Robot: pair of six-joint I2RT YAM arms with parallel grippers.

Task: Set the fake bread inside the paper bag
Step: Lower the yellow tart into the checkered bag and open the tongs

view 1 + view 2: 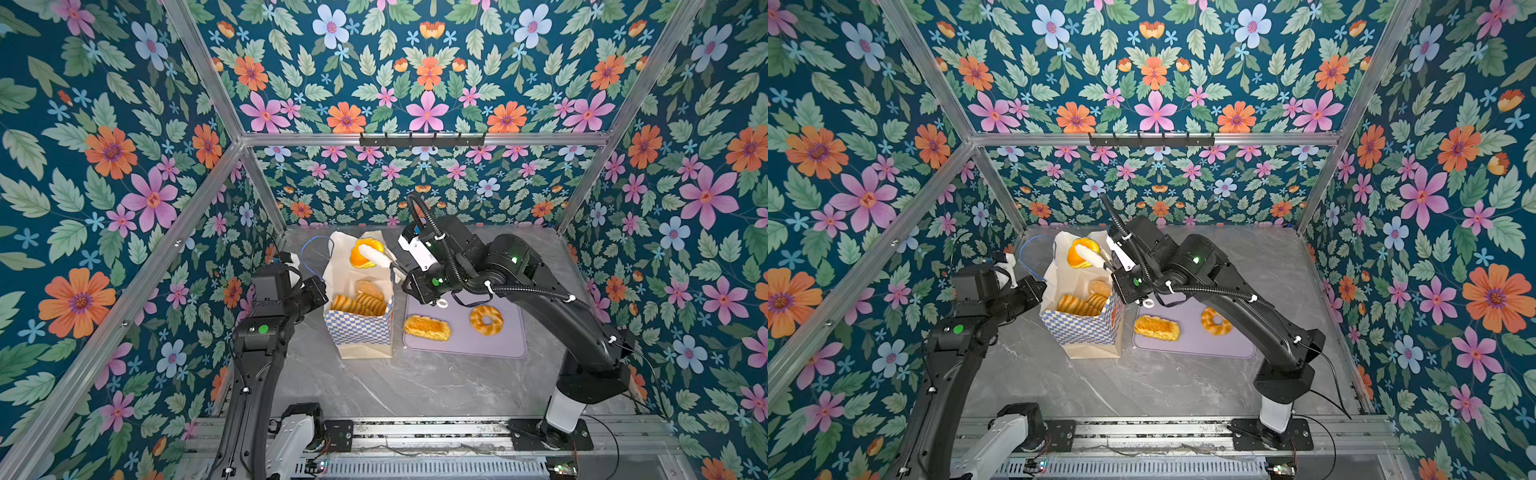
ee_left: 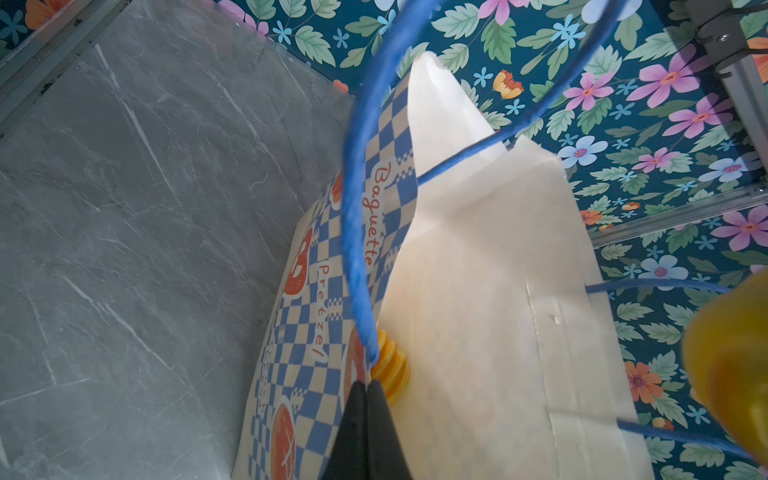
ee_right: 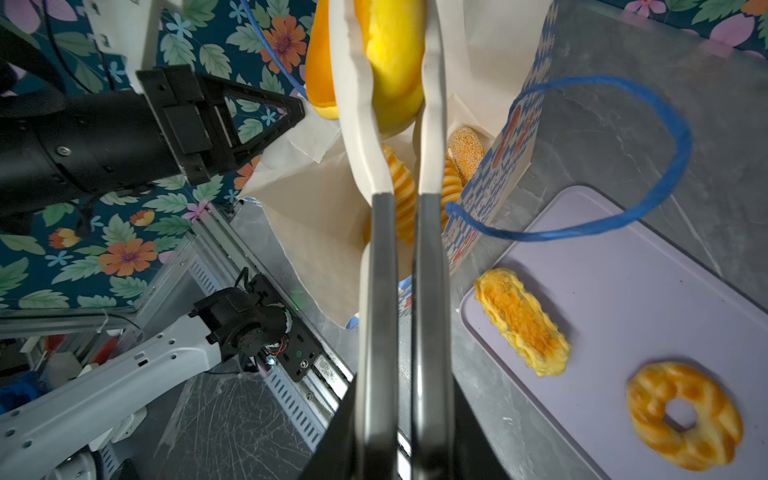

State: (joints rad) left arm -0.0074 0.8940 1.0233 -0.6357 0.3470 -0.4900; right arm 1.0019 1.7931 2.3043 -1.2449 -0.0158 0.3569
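Yellow fake bread (image 3: 395, 83) in narrowly parted right gripper (image 3: 388, 25), above paper bag (image 1: 361, 332).

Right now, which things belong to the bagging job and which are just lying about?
Job: paper bag, yellow pastry in right gripper, oblong tart, braided ring, bagged loaves and sesame bun, left gripper pinching bag rim.
Lying about: lilac tray, hook rack.

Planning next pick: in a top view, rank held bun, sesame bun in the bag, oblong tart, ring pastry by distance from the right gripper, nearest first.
1. held bun, in the right gripper above the paper bag.
2. sesame bun, inside the bag.
3. oblong tart, lilac tray, bag side.
4. ring pastry, tray, farther right.
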